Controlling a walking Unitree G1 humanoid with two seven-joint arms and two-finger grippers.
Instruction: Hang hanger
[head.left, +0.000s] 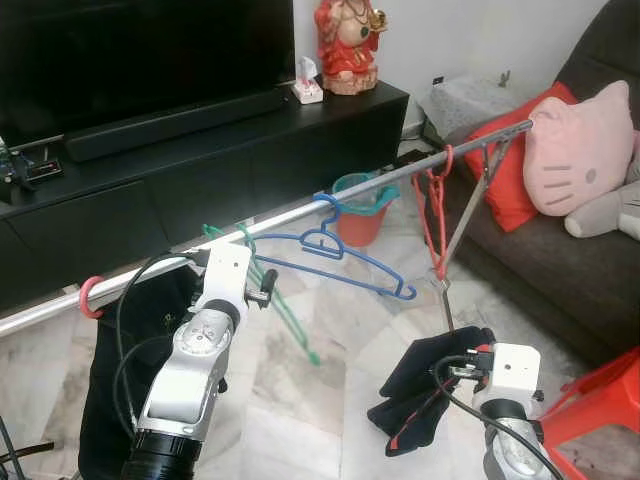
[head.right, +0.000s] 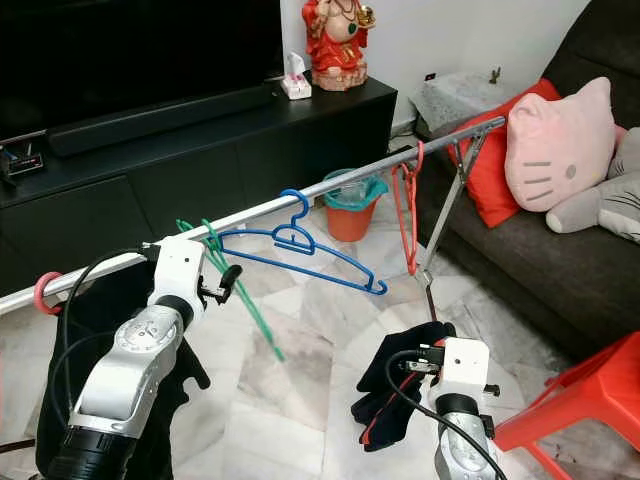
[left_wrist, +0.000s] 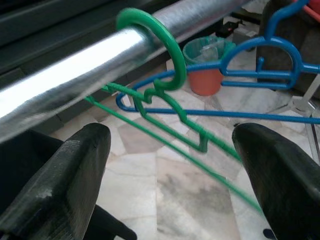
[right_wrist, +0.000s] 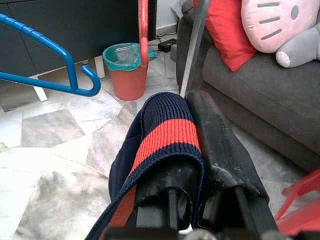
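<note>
The green hanger is seen hooked over the silver rail, thin plastic, bright green, with a round hook at the top and small notches stepped along its shoulder. It's hung tilted, its long bar slanting down toward the marble floor. Just beside it on the same rail a blue hanger is hung, chunkier, with a little inner loop under the hook, and further along toward the sofa a red hanger is dangling near the rail's folding leg. A pink-red hook is also caught on the rail's near end.

The left end effector is held up right at the rail, its 2 black fingers spread wide apart with the green hanger's hook and shoulder sitting between and beyond them, nothing gripped as far as can be seen.

The right end effector is kept well above the floor, fingers squeezed together on a navy garment with a red stripe, which is draped over one finger and hangs down in a dark bundle.

Behind the rail a black TV cabinet is seen with a red figurine on top, an orange bin with a teal liner is on the floor, and a pink cat cushion is propped on the sofa next to a red cushion.
</note>
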